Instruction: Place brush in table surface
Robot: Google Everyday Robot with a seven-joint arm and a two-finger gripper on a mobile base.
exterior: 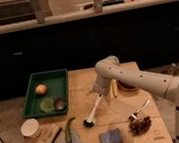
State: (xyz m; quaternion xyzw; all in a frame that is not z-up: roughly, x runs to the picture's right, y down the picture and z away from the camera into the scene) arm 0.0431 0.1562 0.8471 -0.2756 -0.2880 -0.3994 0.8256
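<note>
The brush [95, 110] has a slim white handle and a black bristle head. It slants down to the left in the middle of the light wooden table surface [115, 117], with its head on or just above the wood. My gripper [99, 93] is at the upper end of the handle and is open. The white arm reaches in from the right, over the table's back half.
A green tray [31, 101] at the left holds an orange fruit, a green slice and a dark item. Near the front lie a white cup [30, 128], a tan wooden block [50, 137], a green pepper [69, 129], a grey-blue sponge [110, 137], a metal utensil [139, 110] and dark grapes [140, 125].
</note>
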